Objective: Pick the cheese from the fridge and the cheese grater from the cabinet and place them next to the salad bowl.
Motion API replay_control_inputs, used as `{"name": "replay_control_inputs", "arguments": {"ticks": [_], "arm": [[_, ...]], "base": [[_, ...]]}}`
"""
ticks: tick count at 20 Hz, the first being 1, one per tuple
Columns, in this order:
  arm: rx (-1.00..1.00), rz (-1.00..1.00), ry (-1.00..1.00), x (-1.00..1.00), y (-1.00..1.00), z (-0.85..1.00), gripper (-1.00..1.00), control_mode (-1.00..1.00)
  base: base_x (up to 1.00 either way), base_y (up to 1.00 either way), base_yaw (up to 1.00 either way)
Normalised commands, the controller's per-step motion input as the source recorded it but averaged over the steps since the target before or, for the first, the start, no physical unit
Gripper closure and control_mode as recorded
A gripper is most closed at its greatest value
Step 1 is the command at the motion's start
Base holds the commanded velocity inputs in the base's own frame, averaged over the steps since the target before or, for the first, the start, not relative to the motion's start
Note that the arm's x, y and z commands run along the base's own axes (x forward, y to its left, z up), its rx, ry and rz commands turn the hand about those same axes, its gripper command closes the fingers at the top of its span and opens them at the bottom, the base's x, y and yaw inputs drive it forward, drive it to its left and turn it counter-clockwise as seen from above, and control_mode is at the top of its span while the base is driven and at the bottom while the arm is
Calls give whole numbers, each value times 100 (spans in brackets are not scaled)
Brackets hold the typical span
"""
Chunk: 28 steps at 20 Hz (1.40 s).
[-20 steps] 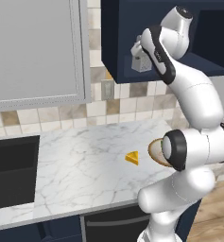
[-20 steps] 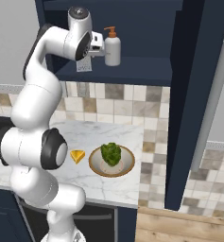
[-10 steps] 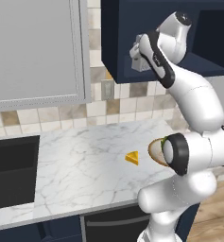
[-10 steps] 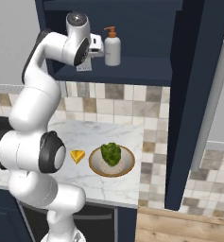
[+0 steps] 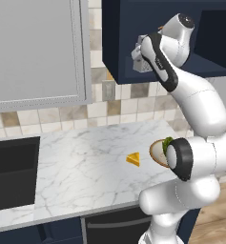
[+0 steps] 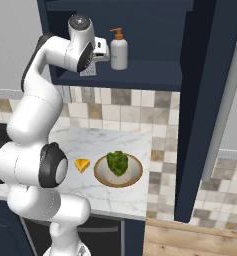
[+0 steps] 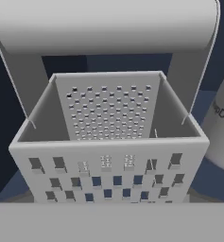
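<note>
Hand view looks right down on the cheese grater [image 7: 108,137], very close, beside the soap bottle [image 7: 222,127] in the cabinet [image 6: 140,75]. I cannot tell if the gripper [image 6: 92,60] is closed. On the counter [image 5: 86,162], the cheese [image 5: 133,159] sits near the salad bowl [image 6: 118,170].

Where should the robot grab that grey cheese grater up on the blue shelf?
Probably by the handle on top. In the hand view the cheese grater stands upright, and its wide flat handle arches over the open top, thin enough for the jaws to close across. The soap bottle stands close on one side, so come in from the open front of the cabinet.
</note>
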Motion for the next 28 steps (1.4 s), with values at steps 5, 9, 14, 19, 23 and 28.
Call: {"name": "replay_control_inputs", "arguments": {"ticks": [5,9,14,19,23,28], "arm": [[0,0,-1,-64,0,1,100,-100],[0,0,-5,-83,-3,1,100,-100],[0,0,-4,-91,-2,0,100,-100],[0,0,0,-85,0,-10,100,-100],[0,0,0,-79,7,-22,100,-100],[0,-2,2,-70,15,-28,100,-100]], "base": [[0,0,0],[0,0,0],[0,0,0],[0,0,0],[0,0,0],[0,0,0]]}}
